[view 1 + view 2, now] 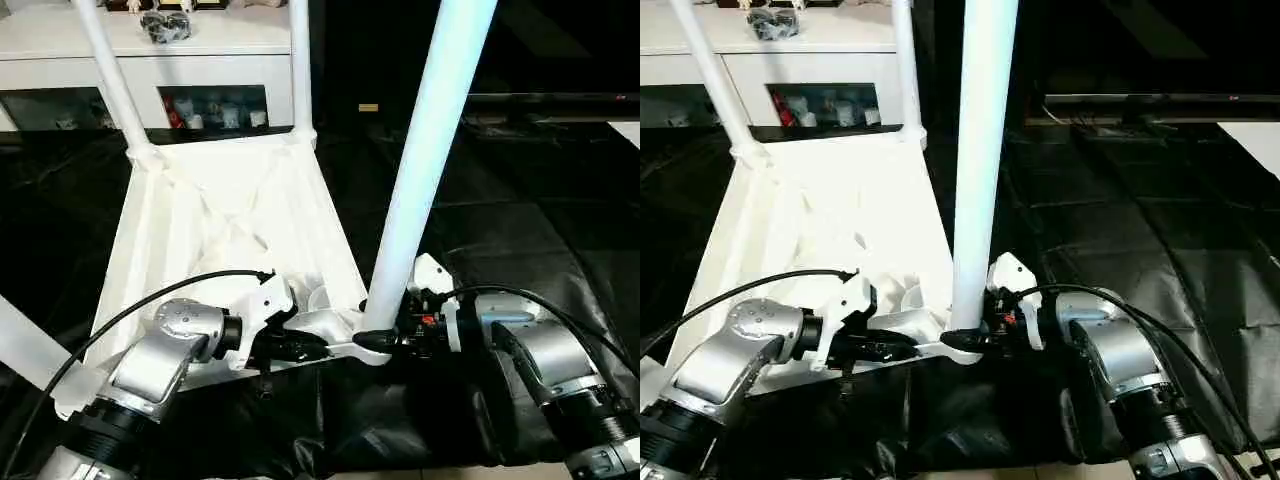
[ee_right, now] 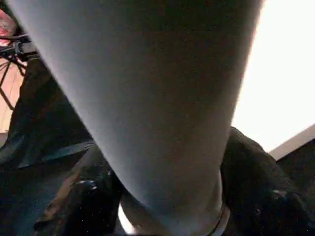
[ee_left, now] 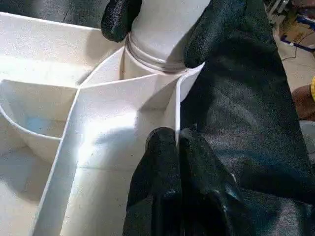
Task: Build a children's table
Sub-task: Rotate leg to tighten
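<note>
The children's table lies upside down on a black cloth, its ribbed white top (image 1: 200,220) facing me. Two far legs (image 1: 110,80) (image 1: 300,60) stand up from the back corners, and another leg (image 1: 25,345) slants off at the near left. The near right leg (image 1: 430,150) rises from its corner socket (image 3: 147,64). My right gripper (image 1: 375,340) has a black finger on each side of that leg's base (image 2: 162,196). My left gripper (image 3: 178,142) is shut on the thin rim wall of the top, just beside that corner.
A white cabinet (image 1: 150,50) with glass doors stands behind the table, with a dark bundle (image 1: 165,25) on top. The black cloth (image 1: 520,230) covers the floor to the right. The lower edge of a television (image 1: 1160,100) runs along the back right.
</note>
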Controlling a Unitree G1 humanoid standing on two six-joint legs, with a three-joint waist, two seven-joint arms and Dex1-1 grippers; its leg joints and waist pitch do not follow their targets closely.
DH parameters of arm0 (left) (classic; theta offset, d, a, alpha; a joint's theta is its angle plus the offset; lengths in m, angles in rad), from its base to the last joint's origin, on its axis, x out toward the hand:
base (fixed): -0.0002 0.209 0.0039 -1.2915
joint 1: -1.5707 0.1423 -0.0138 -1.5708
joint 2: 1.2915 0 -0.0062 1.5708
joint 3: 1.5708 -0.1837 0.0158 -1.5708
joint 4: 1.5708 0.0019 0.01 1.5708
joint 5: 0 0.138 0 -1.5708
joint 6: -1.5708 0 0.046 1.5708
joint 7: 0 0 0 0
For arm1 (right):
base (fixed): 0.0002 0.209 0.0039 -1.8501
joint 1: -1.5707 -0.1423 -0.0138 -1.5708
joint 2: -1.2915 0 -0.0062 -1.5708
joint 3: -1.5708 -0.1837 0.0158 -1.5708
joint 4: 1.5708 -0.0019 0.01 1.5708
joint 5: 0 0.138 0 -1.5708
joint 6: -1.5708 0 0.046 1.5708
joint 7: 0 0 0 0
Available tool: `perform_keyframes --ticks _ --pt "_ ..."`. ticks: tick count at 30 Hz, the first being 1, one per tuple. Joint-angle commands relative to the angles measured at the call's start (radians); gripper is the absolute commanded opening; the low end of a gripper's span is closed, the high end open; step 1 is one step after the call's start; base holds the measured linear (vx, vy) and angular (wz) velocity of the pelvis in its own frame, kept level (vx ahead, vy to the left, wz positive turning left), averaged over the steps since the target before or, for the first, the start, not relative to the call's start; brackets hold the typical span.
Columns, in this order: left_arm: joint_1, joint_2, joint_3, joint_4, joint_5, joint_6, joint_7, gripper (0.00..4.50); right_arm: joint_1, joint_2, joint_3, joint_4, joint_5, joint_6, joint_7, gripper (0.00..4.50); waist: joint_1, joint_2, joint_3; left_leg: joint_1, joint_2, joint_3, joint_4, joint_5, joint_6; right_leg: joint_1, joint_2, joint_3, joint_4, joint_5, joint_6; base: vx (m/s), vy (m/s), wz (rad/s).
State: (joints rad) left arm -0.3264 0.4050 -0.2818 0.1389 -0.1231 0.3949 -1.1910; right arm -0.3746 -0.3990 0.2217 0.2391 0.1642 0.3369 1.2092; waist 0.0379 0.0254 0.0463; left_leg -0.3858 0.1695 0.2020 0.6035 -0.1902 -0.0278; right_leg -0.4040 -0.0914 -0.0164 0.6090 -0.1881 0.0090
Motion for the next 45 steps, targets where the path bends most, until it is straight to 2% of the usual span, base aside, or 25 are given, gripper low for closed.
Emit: perform_keyframes --ticks 1,4,5,6,8,9,12,15,17,20,21,22,25,27,28,29,30,32,35,36,37,38,39,41,45 --pt "-0.028 -0.034 -0.006 -0.055 -0.032 -0.018 0.016 0.00 0.028 0.023 0.080 -0.021 0.021 0.014 0.056 2.45 -0.006 -0.009 -0.057 0.024 0.056 -0.024 -0.080 -0.233 0.039 0.033 -0.040 0.026 -0.074 -0.216 -0.239 0.000 0.000 0.00" --pt "-0.046 -0.090 0.003 -0.025 0.001 -0.018 0.122 0.00 0.029 0.082 0.058 0.021 -0.024 -0.015 -0.081 2.43 -0.006 -0.008 -0.056 0.026 0.056 -0.024 -0.080 -0.246 0.030 0.030 -0.041 0.027 -0.078 -0.235 -0.233 0.000 0.000 0.00" --pt "-0.046 -0.090 0.003 -0.025 0.001 -0.018 0.122 0.00 0.029 0.082 0.058 0.021 -0.024 -0.015 -0.081 2.42 -0.010 -0.010 -0.053 0.025 0.055 -0.023 -0.081 -0.260 0.021 0.028 -0.040 0.028 -0.081 -0.257 -0.230 0.000 0.000 0.00" --pt "-0.056 -0.122 0.004 -0.011 0.015 -0.017 0.172 0.00 0.018 0.124 0.044 0.062 -0.055 -0.033 -0.181 2.42 -0.011 -0.011 -0.053 0.022 0.053 -0.027 -0.084 -0.271 0.014 0.033 -0.042 0.026 -0.082 -0.291 -0.217 0.000 0.000 0.00" --pt "-0.060 -0.137 0.004 -0.005 0.023 -0.015 0.197 0.00 0.012 0.143 0.038 0.082 -0.066 -0.043 -0.222 2.41 -0.017 -0.011 -0.051 0.024 0.052 -0.029 -0.085 -0.308 -0.004 0.028 -0.042 0.025 -0.087 -0.360 -0.195 0.000 0.000 0.00" --pt "-0.067 -0.163 0.000 0.005 0.034 -0.013 0.234 0.00 0.001 0.179 0.024 0.110 -0.079 -0.034 -0.295 2.38 -0.026 -0.011 -0.049 0.021 0.051 -0.031 -0.087 -0.323 -0.015 0.026 -0.042 0.025 -0.090 -0.394 -0.182 0.000 0.000 0.00" --pt "-0.090 -0.241 -0.004 0.038 0.063 0.003 0.342 0.00 -0.037 0.273 -0.009 0.186 -0.107 -0.008 -0.481 2.16 -0.049 -0.012 -0.050 0.022 0.047 -0.036 -0.087 -0.359 -0.035 0.021 -0.042 0.023 -0.096 -0.443 -0.162 0.000 0.000 0.00" --pt "-0.116 -0.307 -0.001 0.079 0.091 0.009 0.442 0.00 -0.085 0.363 -0.054 0.269 -0.122 0.012 -0.658 2.09 -0.069 -0.010 -0.049 0.016 0.042 -0.040 -0.086 -0.378 -0.034 0.020 -0.041 0.020 -0.102 -0.483 -0.145 0.000 0.000 0.00" --pt "-0.128 -0.331 0.002 0.097 0.103 0.009 0.480 0.00 -0.107 0.396 -0.067 0.301 -0.127 0.008 -0.712 2.09 -0.071 -0.010 -0.051 0.017 0.043 -0.042 -0.087 -0.383 -0.030 0.021 -0.042 0.018 -0.105 -0.481 -0.138 0.000 0.000 0.00" --pt "-0.134 -0.345 -0.007 0.101 0.114 -0.005 0.482 0.00 -0.135 0.442 -0.069 0.330 -0.126 -0.071 -0.715 2.09 -0.077 -0.011 -0.054 0.016 0.044 -0.039 -0.085 -0.380 -0.014 0.018 -0.041 0.020 -0.104 -0.437 -0.153 0.000 0.000 0.00" --pt "-0.132 -0.342 -0.010 0.098 0.115 -0.009 0.474 0.00 -0.136 0.445 -0.068 0.328 -0.125 -0.087 -0.706 2.09 -0.080 -0.011 -0.054 0.012 0.045 -0.040 -0.086 -0.371 -0.008 0.023 -0.040 0.019 -0.100 -0.412 -0.161 0.000 0.000 0.00" --pt "-0.127 -0.337 -0.009 0.093 0.113 -0.009 0.466 0.00 -0.134 0.446 -0.071 0.323 -0.118 -0.092 -0.690 2.39 -0.079 -0.010 -0.054 0.013 0.045 -0.039 -0.086 -0.369 -0.006 0.022 -0.040 0.019 -0.100 -0.400 -0.165 0.000 0.000 0.00" --pt "-0.107 -0.299 -0.007 0.069 0.094 -0.024 0.413 0.00 -0.115 0.421 -0.083 0.283 -0.079 -0.063 -0.608 2.75 -0.079 -0.015 -0.054 0.012 0.046 -0.035 -0.085 -0.354 0.015 0.026 -0.039 0.021 -0.097 -0.359 -0.184 0.000 0.000 0.00" --pt "-0.099 -0.284 -0.005 0.059 0.086 -0.030 0.391 0.00 -0.106 0.403 -0.080 0.266 -0.068 -0.055 -0.578 2.90 -0.079 -0.012 -0.055 0.009 0.047 -0.036 -0.086 -0.341 0.021 0.028 -0.040 0.021 -0.093 -0.341 -0.191 0.000 0.000 0.00" --pt "-0.099 -0.282 -0.004 0.059 0.085 -0.031 0.389 0.00 -0.105 0.402 -0.079 0.264 -0.068 -0.054 -0.575 3.04 -0.080 -0.014 -0.055 0.010 0.047 -0.035 -0.086 -0.338 0.022 0.028 -0.039 0.021 -0.093 -0.339 -0.192 0.000 0.000 0.00" --pt "-0.094 -0.272 -0.003 0.051 0.078 -0.035 0.371 0.00 -0.099 0.387 -0.074 0.254 -0.067 -0.055 -0.553 3.04 -0.078 -0.014 -0.055 0.011 0.047 -0.035 -0.085 -0.334 0.024 0.028 -0.039 0.021 -0.093 -0.336 -0.194 0.000 0.000 0.00" --pt "-0.082 -0.246 0.001 0.027 0.058 -0.043 0.323 0.00 -0.083 0.342 -0.041 0.226 -0.085 -0.072 -0.492 3.21 -0.074 -0.013 -0.058 0.011 0.049 -0.033 -0.083 -0.305 0.033 0.031 -0.041 0.023 -0.089 -0.289 -0.208 0.000 0.000 0.00" --pt "-0.076 -0.230 0.003 0.012 0.044 -0.040 0.294 0.00 -0.072 0.314 -0.025 0.208 -0.090 -0.077 -0.451 3.35 -0.070 -0.012 -0.059 0.010 0.050 -0.031 -0.080 -0.275 0.047 0.033 -0.041 0.023 -0.084 -0.242 -0.221 0.000 0.000 0.00" --pt "-0.066 -0.204 0.007 -0.011 0.020 -0.031 0.244 0.00 -0.054 0.265 -0.008 0.170 -0.076 -0.073 -0.369 3.35 -0.064 -0.009 -0.061 0.010 0.052 -0.029 -0.078 -0.235 0.069 0.038 -0.039 0.022 -0.077 -0.170 -0.249 0.000 0.000 0.00" --pt "-0.060 -0.183 0.010 -0.020 0.008 -0.021 0.210 0.00 -0.040 0.223 0.008 0.138 -0.063 -0.069 -0.295 3.35 -0.056 -0.008 -0.062 0.013 0.052 -0.028 -0.076 -0.221 0.075 0.039 -0.038 0.021 -0.074 -0.150 -0.254 0.000 0.000 0.00" --pt "-0.060 -0.183 0.010 -0.020 0.008 -0.021 0.210 0.00 -0.040 0.223 0.008 0.138 -0.063 -0.069 -0.295 3.35 -0.053 -0.008 -0.063 0.015 0.052 -0.027 -0.075 -0.215 0.079 0.040 -0.038 0.021 -0.072 -0.139 -0.258 0.000 0.000 0.00" --pt "-0.057 -0.168 0.009 -0.023 0.003 -0.019 0.188 0.00 -0.031 0.190 0.020 0.113 -0.051 -0.063 -0.237 3.35 -0.051 -0.006 -0.060 0.015 0.053 -0.025 -0.076 -0.216 0.082 0.036 -0.038 0.023 -0.073 -0.137 -0.265 0.000 0.000 0.00" --pt "-0.055 -0.154 0.010 -0.024 -0.002 -0.013 0.165 0.00 -0.021 0.158 0.032 0.090 -0.042 -0.062 -0.181 3.35 -0.047 -0.007 -0.060 0.017 0.053 -0.026 -0.076 -0.221 0.080 0.040 -0.037 0.021 -0.073 -0.145 -0.264 0.000 0.000 0.00" --pt "-0.051 -0.129 0.007 -0.022 -0.006 -0.012 0.130 0.00 -0.009 0.111 0.049 0.059 -0.030 -0.058 -0.097 3.35 -0.039 -0.005 -0.057 0.022 0.055 -0.025 -0.078 -0.248 0.077 0.036 -0.037 0.023 -0.077 -0.177 -0.262 0.000 0.000 0.00" --pt "-0.048 -0.095 0.005 -0.022 -0.016 -0.008 0.089 0.00 0.001 0.059 0.070 0.031 -0.019 -0.053 -0.008 3.35 -0.028 -0.007 -0.053 0.028 0.057 -0.023 -0.082 -0.284 0.046 0.029 -0.037 0.026 -0.082 -0.237 -0.250 0.000 0.000 0.00"
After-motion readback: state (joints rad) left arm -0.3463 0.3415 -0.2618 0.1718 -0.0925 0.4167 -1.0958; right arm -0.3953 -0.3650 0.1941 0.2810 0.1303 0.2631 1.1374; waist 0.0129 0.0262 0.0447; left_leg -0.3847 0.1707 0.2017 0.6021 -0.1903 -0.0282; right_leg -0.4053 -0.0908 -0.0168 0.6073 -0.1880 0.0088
